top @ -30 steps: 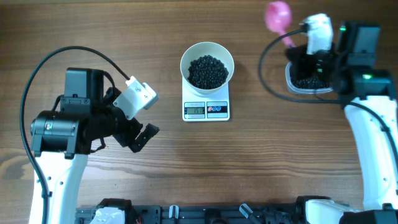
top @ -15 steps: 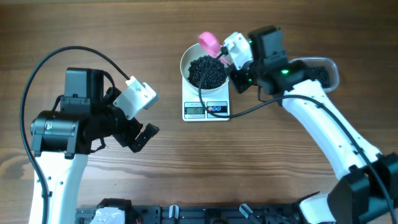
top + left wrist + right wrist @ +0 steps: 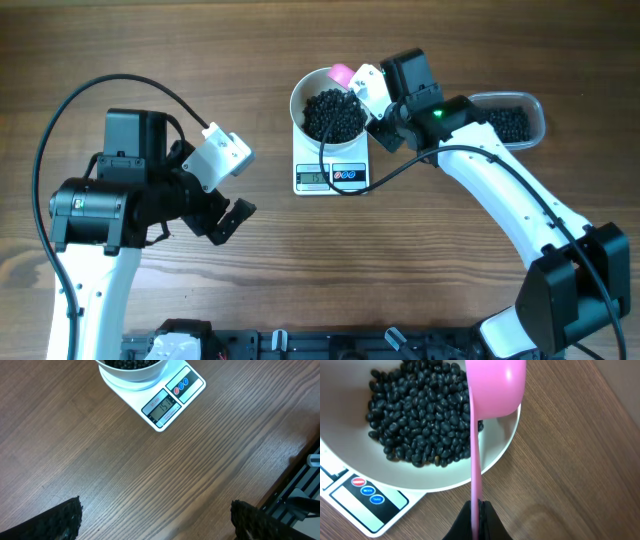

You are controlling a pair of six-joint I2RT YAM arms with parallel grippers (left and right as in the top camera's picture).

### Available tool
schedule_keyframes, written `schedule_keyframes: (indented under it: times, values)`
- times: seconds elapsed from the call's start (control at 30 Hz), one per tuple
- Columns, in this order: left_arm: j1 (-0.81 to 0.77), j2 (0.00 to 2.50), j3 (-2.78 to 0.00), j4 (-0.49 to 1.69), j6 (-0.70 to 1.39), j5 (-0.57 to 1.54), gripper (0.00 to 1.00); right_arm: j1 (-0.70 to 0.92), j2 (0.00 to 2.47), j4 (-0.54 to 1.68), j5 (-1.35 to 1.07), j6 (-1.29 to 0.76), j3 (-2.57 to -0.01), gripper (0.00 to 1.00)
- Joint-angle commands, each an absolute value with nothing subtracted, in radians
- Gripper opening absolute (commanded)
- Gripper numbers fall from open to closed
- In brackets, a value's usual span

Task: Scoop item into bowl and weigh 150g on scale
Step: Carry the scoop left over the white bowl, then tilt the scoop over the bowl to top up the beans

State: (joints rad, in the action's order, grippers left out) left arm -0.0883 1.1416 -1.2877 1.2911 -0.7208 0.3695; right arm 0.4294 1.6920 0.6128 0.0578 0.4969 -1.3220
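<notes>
The right arm (image 3: pixel 490 190) had swung across the counter (image 3: pixel 300 270) from the tub (image 3: pixel 540 118) at the far right, where it stood a second earlier, to the bowl (image 3: pixel 295 108). Over the last half second it had shifted only a little, keeping the scoop at the bowl's far rim. The left arm (image 3: pixel 100 205) had not moved; it sat well apart on the left, its end effector (image 3: pixel 222 222) spread wide and empty.

The tub still held a dark layer of beans. The scale (image 3: pixel 332 177) stood mid-counter with the bowl resting on it, and the beans (image 3: pixel 333 115) made a loose heap inside the bowl.

The right end effector (image 3: pixel 476 520) was clamped on the thin handle of the pink scoop (image 3: pixel 495 385), whose head hung over the bowl's edge, partly above the beans and partly above bare wood. Only the scoop's smooth back showed, so whether it still carried beans could not be told.

This looked like a delivery of one more scoopful. The display seemed to read close to the target, though the digits were too small to trust. The task was probably in its fine-adjustment stage, where a full tip could overshoot.
</notes>
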Motion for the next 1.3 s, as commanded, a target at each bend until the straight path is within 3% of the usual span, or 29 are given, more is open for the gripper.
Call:
schedule_keyframes:
  times: [0.0,0.27,0.83,1.27]
  values:
    - [-0.08,1.133,-1.293,1.291,-0.718,0.392,1.0,0.434,1.706,0.622,0.078,0.566,-1.328,0.04]
    - [-0.08,1.133,-1.293,1.291,-0.718,0.392,1.0,0.453,1.713,0.641,0.082,0.655,-1.328,0.04]
    - [-0.08,1.133,-1.293,1.291,-0.718,0.392,1.0,0.476,1.736,0.71,0.007,0.65,-1.328,0.04]
    - [-0.08,1.133,-1.293,1.291,-0.718,0.392,1.0,0.476,1.735,0.733,-0.17,0.441,-1.343,0.04]
